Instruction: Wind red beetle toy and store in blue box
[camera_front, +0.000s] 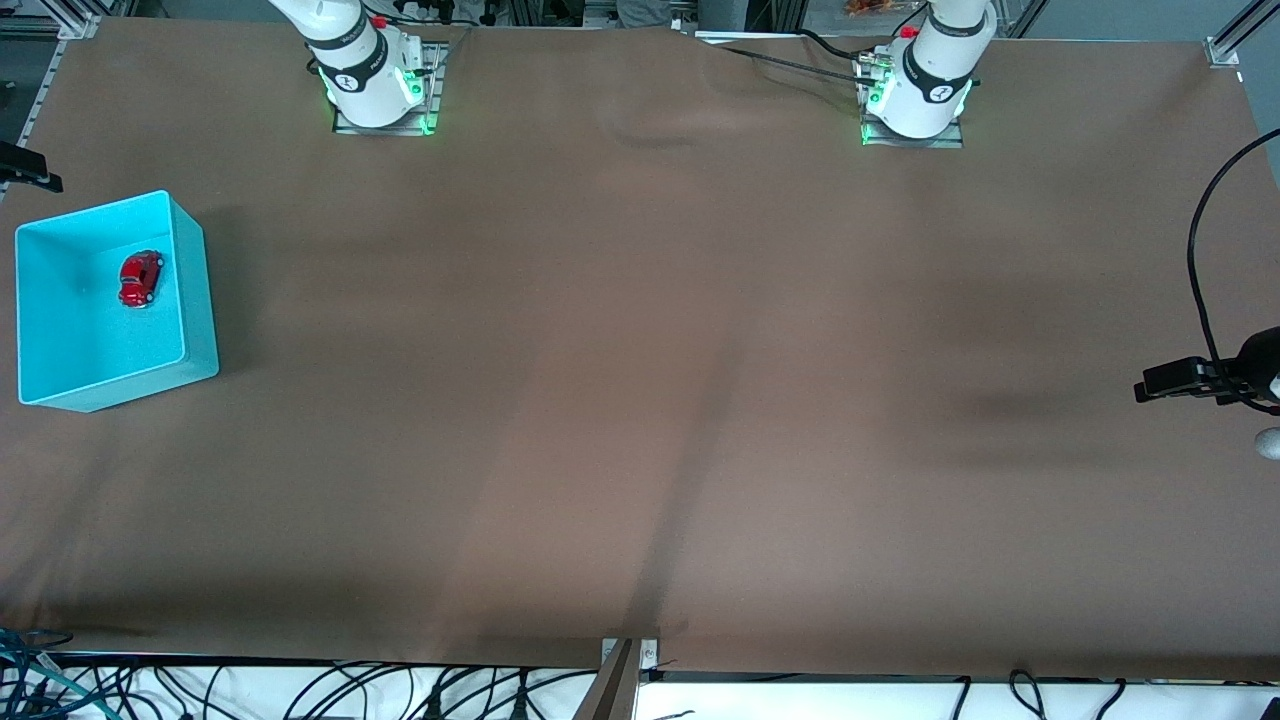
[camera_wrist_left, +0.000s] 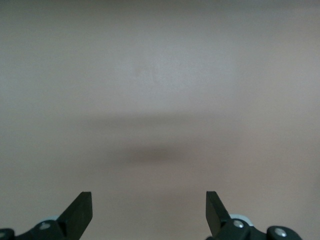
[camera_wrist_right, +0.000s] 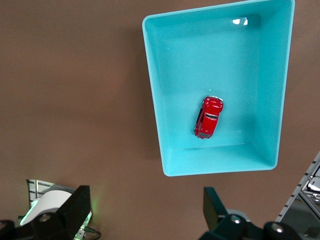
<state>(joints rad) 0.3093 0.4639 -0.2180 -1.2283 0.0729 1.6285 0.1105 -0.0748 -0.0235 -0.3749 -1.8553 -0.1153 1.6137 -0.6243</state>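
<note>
Red beetle toy (camera_front: 140, 279): there it is, down on the floor of the blue box (camera_front: 196, 300), on its wheels and slightly askew to the walls, touching none of them.
Blue box: standing on the brown table (camera_front: 640, 380) at the right arm's end, open top, only the little car in it.
Right gripper (camera_wrist_right: 147, 207): up high, looking straight down on the box; the box lies just ahead of its fingertips, not directly between them. Fingers (camera_wrist_right: 79, 205) spread wide, nothing held.
Left gripper (camera_wrist_left: 149, 210): over bare brown table toward the left arm's end, fingers (camera_wrist_left: 81, 210) wide apart and empty; a soft dark shadow (camera_wrist_left: 150, 152) lies on the cloth ahead of the tips, though the view here is hazy, so its height is hard to judge.
Front view: shows the two arm bases, right base (camera_front: 375, 85) and left base (camera_front: 915, 95); both hands are only partly in that shot.
</note>
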